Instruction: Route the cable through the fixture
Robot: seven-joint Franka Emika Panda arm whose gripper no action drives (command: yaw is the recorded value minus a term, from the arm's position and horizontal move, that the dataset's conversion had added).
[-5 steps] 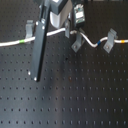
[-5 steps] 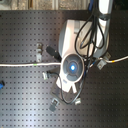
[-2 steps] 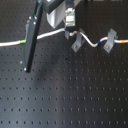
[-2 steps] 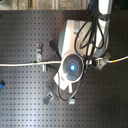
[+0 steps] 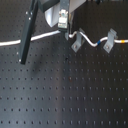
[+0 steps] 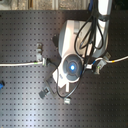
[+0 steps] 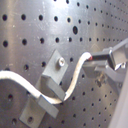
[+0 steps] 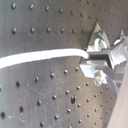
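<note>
First exterior view: one cable [image 5: 47, 36], two clips, fingers [image 5: 65, 34] grasping cable.

A lab bench: a black perforated optical breadboard [image 5: 65, 95] with grey metal clips [image 5: 76, 44] bolted on.

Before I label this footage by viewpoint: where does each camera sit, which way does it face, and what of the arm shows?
First exterior view: above the board, looking steeply down at it; gripper hangs from the top edge over the cable.
Second exterior view: overhead, looking straight down; the arm's body hides the board's middle.
First wrist view: on the gripper, looking at a grey clip and cable; fingers show.
Second wrist view: on the gripper, facing board and cable; fingers show.
All four share the cable.
</note>
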